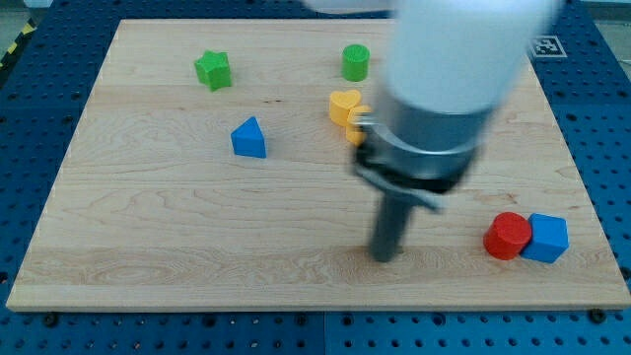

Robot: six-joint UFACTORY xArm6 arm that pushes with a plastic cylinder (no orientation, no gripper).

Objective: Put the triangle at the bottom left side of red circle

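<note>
A blue triangle block (249,138) lies on the wooden board (148,227) in its upper left part. A red circle block (508,236) lies near the view's bottom right, touching a blue block (546,238) on its right. My tip (383,257) rests on the board in the lower middle, blurred. It is well to the right of and below the triangle, and left of the red circle. It touches no block.
A green star block (212,70) lies at the upper left. A green cylinder (356,62) lies at the top middle. A yellow heart block (344,106) lies below it, beside another yellow block partly hidden by the arm (444,89). Blue pegboard surrounds the board.
</note>
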